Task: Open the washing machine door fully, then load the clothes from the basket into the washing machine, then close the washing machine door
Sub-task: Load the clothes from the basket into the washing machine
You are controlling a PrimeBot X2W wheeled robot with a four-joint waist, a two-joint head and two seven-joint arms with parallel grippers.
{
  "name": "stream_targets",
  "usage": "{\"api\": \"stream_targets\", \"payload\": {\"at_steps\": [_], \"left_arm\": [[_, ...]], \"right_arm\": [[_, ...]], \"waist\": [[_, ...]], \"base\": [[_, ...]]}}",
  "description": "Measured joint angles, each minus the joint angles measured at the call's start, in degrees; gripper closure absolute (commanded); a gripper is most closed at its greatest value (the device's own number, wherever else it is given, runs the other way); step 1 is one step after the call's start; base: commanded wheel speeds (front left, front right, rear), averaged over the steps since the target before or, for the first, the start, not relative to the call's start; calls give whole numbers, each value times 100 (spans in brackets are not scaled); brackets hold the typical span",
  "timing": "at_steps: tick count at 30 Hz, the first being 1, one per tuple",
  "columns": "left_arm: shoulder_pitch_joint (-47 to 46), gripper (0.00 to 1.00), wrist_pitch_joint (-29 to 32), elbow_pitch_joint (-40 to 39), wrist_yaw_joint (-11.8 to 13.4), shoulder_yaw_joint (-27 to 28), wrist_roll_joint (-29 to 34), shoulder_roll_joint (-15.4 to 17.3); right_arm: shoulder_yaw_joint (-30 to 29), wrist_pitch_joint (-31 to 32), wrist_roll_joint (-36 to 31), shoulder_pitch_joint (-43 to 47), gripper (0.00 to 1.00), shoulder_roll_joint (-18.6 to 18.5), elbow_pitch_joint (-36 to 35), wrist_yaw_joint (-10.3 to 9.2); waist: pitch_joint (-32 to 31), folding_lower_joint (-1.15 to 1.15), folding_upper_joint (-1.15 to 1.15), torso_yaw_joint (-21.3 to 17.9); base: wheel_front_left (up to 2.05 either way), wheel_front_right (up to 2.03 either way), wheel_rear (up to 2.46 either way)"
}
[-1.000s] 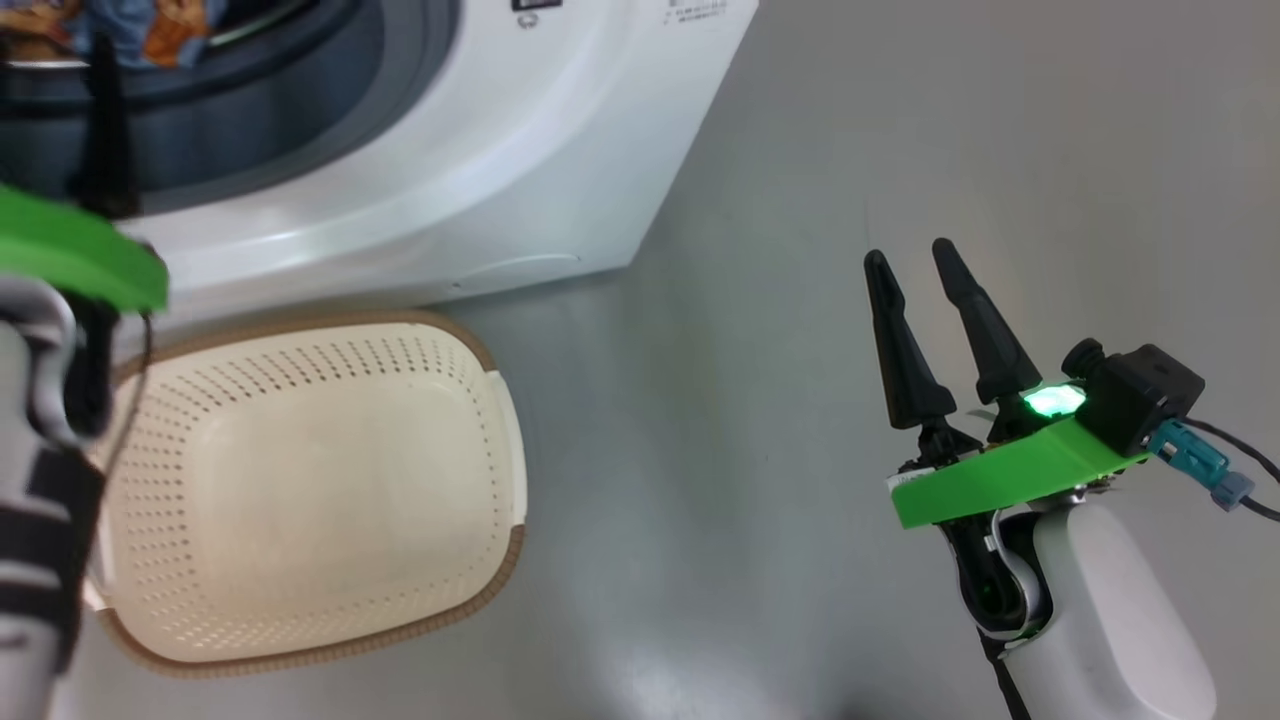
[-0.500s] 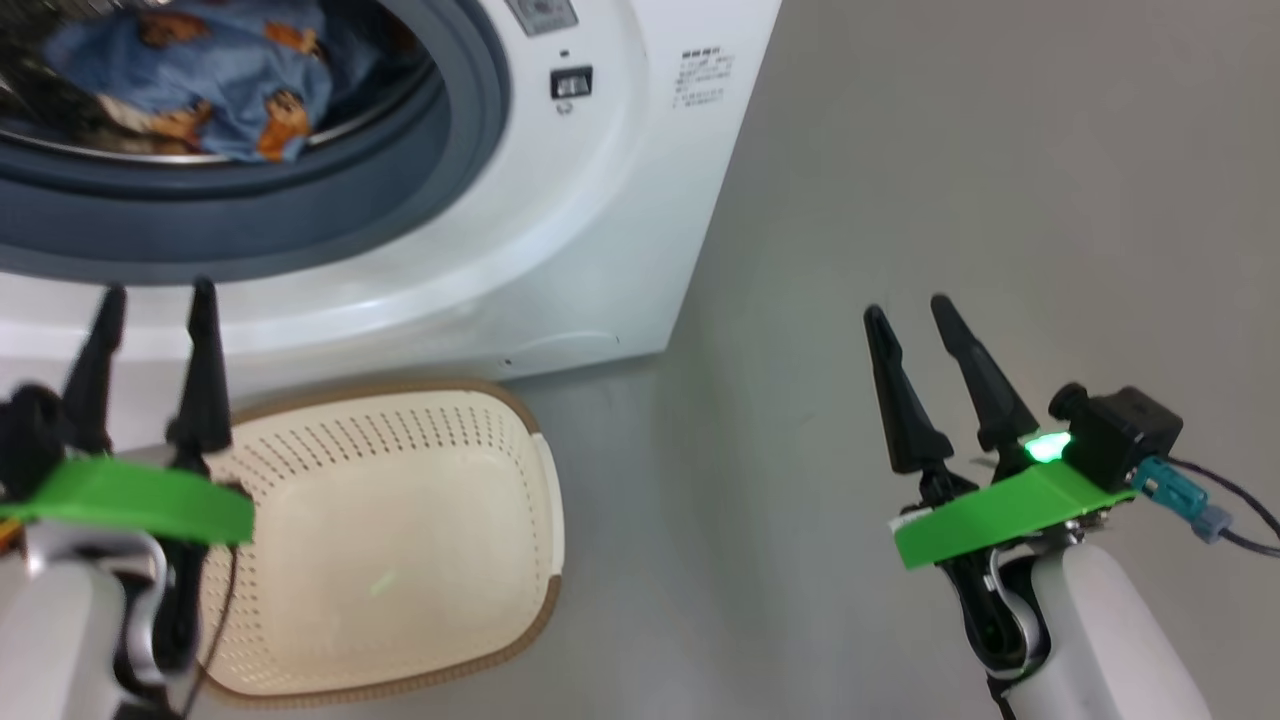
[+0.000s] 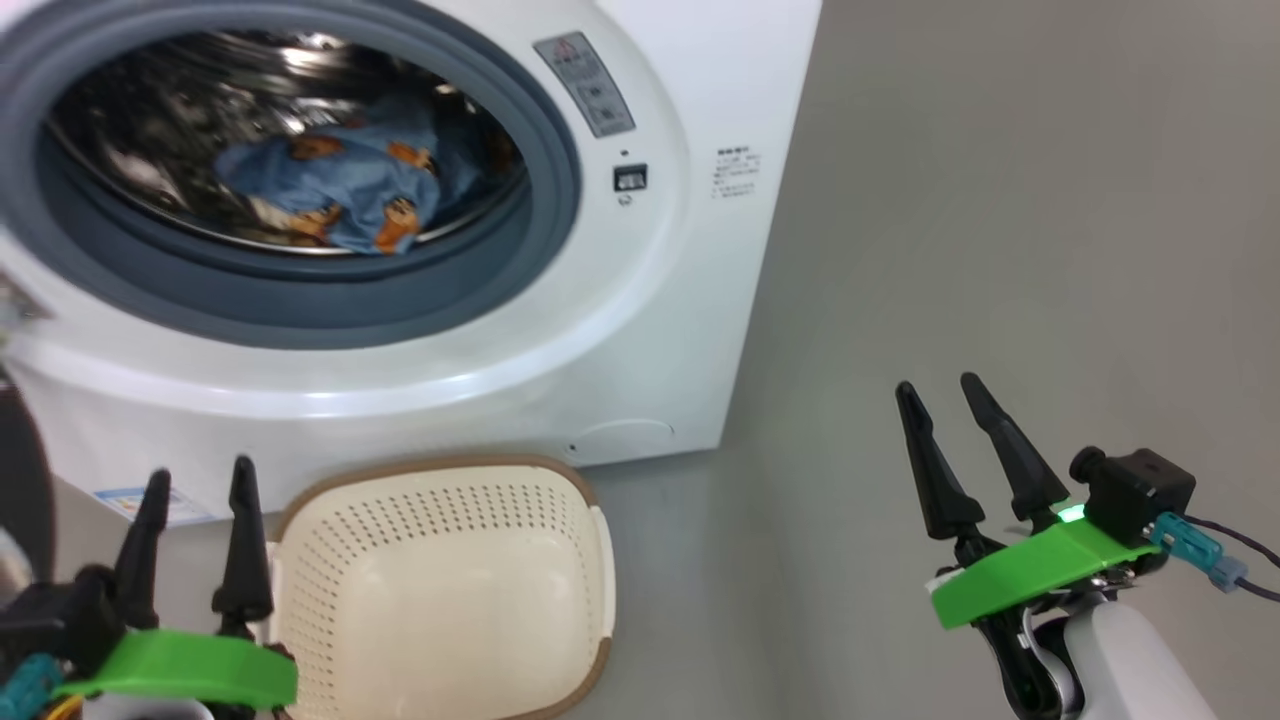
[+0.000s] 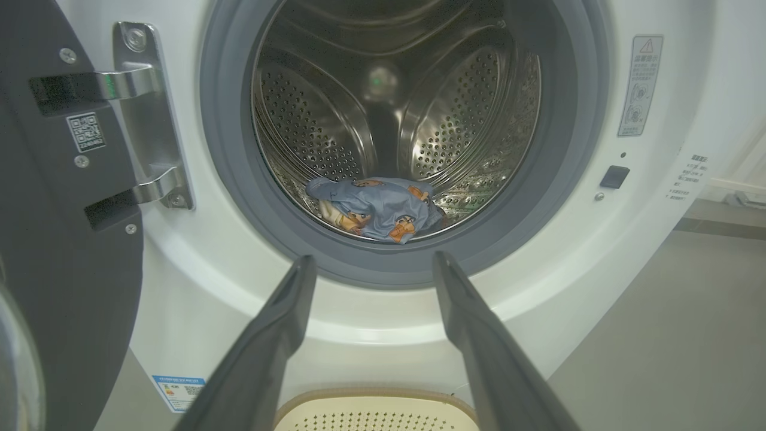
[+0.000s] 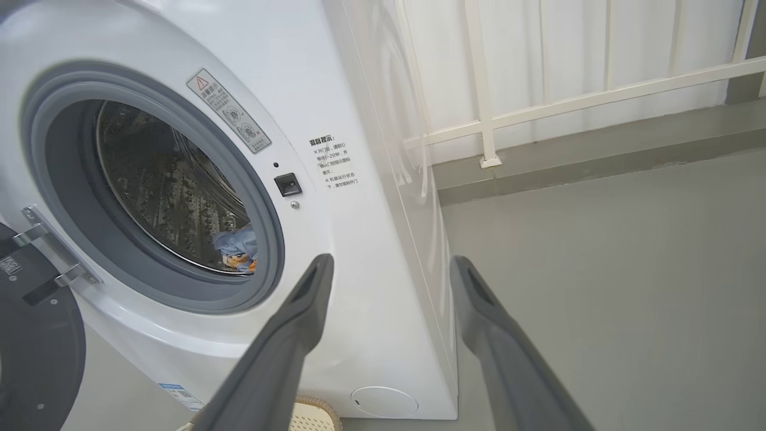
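The washing machine (image 3: pixel 650 330) stands with its drum open. The light blue clothes (image 3: pixel 330 190) lie at the bottom of the steel drum, also visible as clothes (image 4: pixel 377 206) and clothes (image 5: pixel 239 248). The washing machine door (image 4: pixel 60 209) hangs swung open at the left on its hinge (image 4: pixel 149 114). In front of the machine, the cream basket (image 3: pixel 440 600) sits empty on the floor. My left gripper (image 3: pixel 200 475) is open just left of the basket, pointing at the drum mouth, with nothing between its fingers. My right gripper (image 3: pixel 938 388) is open over the floor to the right, holding nothing.
Grey floor (image 3: pixel 1000 200) stretches to the right of the machine. A white railing (image 5: pixel 574 102) and a low kerb run behind it. The door's dark edge (image 3: pixel 20 480) stands close to my left arm.
The head camera has tilted up, so the whole drum now shows. My left gripper has drawn back from the drum mouth to beside the basket. The right gripper has moved slightly.
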Motion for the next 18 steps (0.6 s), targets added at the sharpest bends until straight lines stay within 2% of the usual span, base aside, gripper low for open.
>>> {"api": "stream_targets", "payload": {"at_steps": [10,18], "left_arm": [[634,0,0,-183,-211,323,357,-349],[888,0,0,-215,-372,454,475,-566]], "right_arm": [[37,0,135,379,0,-207,66,0],[41,1,136,460,0,-257,58,0]], "waist": [[-621,0,0,352],[-839,0,0,569]], "base": [[0,0,0],[0,0,0]]}}
